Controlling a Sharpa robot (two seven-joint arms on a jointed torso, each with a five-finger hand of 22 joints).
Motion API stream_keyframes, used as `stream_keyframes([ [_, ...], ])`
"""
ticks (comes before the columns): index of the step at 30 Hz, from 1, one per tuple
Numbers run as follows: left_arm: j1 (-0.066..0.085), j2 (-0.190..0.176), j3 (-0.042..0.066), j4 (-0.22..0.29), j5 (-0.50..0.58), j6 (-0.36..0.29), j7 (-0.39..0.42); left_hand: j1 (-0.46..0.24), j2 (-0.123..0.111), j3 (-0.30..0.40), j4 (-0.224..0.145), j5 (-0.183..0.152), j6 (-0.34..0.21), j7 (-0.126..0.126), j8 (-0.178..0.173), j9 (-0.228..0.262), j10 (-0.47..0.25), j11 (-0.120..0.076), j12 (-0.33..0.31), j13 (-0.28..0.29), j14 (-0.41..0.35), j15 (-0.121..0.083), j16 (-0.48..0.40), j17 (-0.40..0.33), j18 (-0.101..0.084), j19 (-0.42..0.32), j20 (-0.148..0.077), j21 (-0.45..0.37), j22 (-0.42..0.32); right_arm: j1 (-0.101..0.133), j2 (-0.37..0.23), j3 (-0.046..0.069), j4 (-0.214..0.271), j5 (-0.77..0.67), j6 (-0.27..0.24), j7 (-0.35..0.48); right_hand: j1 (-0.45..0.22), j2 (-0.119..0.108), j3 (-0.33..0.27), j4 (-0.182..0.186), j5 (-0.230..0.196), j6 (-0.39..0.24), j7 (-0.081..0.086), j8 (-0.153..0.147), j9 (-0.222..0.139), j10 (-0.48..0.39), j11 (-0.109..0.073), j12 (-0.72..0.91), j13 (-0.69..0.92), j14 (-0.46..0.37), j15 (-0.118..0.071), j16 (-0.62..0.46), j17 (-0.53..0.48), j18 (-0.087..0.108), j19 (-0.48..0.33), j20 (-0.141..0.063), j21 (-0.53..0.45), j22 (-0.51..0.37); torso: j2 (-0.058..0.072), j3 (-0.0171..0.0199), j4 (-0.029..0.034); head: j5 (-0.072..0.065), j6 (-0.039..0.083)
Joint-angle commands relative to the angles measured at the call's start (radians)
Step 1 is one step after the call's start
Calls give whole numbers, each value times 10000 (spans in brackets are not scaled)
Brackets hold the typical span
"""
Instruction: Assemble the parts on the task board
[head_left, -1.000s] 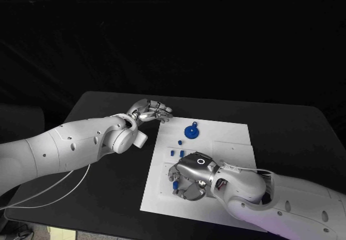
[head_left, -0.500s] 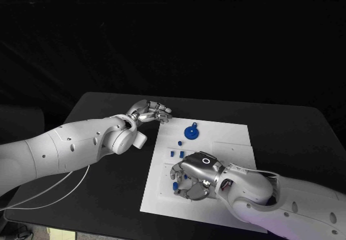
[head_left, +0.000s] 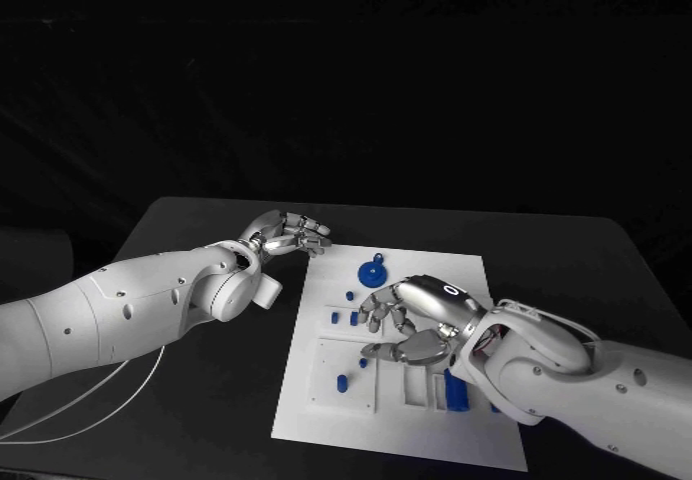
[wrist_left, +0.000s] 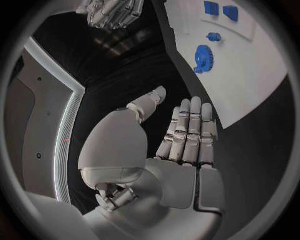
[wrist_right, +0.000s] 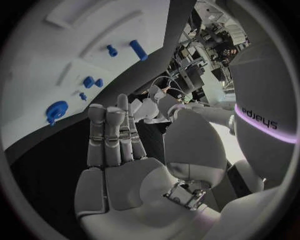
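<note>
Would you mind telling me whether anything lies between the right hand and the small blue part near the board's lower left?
A smaller blue peg does. The right hand hovers open above the task board, and white plate and that smaller peg separate it from the small blue part.

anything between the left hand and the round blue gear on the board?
Nothing: in the head view, bare black table and white task board edge separate the left hand from the round blue gear.

A black table (head_left: 188, 225) with rounded corners is seen against unlit blackness, in which no wall can be made out. Beside the table's near left corner, a strip of paler floor (head_left: 58, 465) is glimpsed.
</note>
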Motion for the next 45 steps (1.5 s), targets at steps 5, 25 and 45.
stream_keyframes([
  [5, 3, 42, -2, -23, -10, 45, 114, 82, -2, -30, -29, 12, -63, -18, 55, -14, -53, 16, -18, -11, -24, 53, -56, 20, 112, 12, 80, -66, 15, 490, -695, 31, -337, 2770, 808, 99, 278, 68, 59, -81, 42, -84, 37, -64, -14, 253, -80, 222, 114, 101, -54, 122, -13, 531, 87, -30, -28, 33, -3, 1, 3, -374, 109],
  [25, -6, 266, -196, -102, 129, 90, 132, -117, -87, -99, 115, 9, -79, -14, 79, -22, -65, 21, -13, -18, -21, 61, -118, 88, 109, 20, 88, -100, 61, 1094, -1958, -132, -725, 5142, 4923, -3050, -529, 664, -65, 1141, 674, 29, -406, -13, 583, -512, -654, 7107, 6929, 147, -603, 1148, 463, 531, 420, -190, -17, 268, -491, 57, -113, -874, -447],
  [45, -42, 275, -472, 54, 370, 48, 122, -279, -153, -120, 307, -10, -97, -12, 99, -32, -71, 21, -9, -24, -14, 61, -174, 153, 115, 25, 87, -133, 106, 1435, -2448, -1329, 124, 5776, 5811, -6056, -1811, 871, -161, 2241, 281, 157, -494, -37, 959, -555, -730, 8036, 8088, 89, -663, 1885, 982, 531, 516, -384, 271, 626, -830, -54, -165, -940, -813],
])
